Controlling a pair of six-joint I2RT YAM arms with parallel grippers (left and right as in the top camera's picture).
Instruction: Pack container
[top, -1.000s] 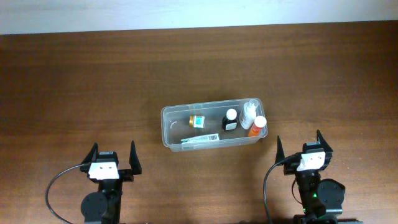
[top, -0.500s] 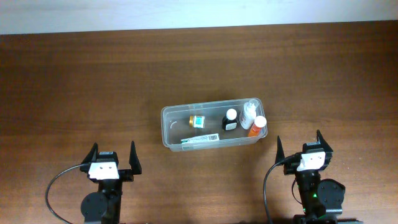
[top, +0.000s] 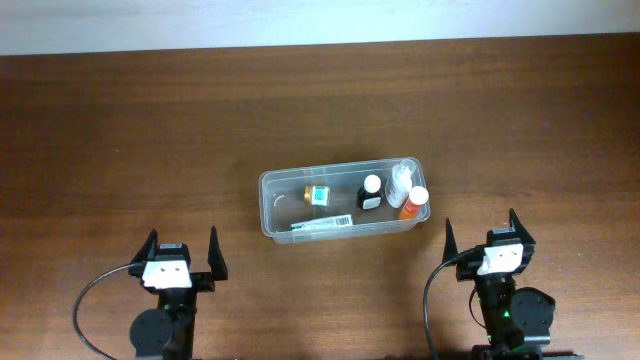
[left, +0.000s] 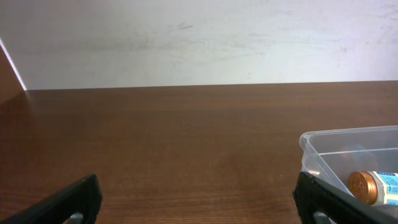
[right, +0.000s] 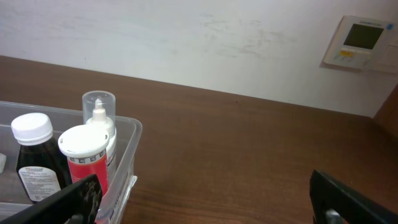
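Note:
The clear plastic container (top: 270, 205) sits mid-table. Inside it are a small amber jar with a teal label (top: 317, 194), a dark bottle with a white cap (top: 370, 192), a white bottle with a clear cap (top: 400, 180), a red bottle with a white cap (top: 413, 203) and a flat white-and-green box (top: 323, 224). My left gripper (top: 181, 252) is open and empty, near the front left. My right gripper (top: 486, 235) is open and empty, just right of the container. The container's corner (left: 311, 155) and jar (left: 367, 186) show in the left wrist view; its corner wall (right: 127, 149) and bottles show in the right wrist view.
The brown wooden table (top: 120, 130) runs back to a white wall (top: 300, 20). A wall thermostat (right: 360, 42) shows in the right wrist view.

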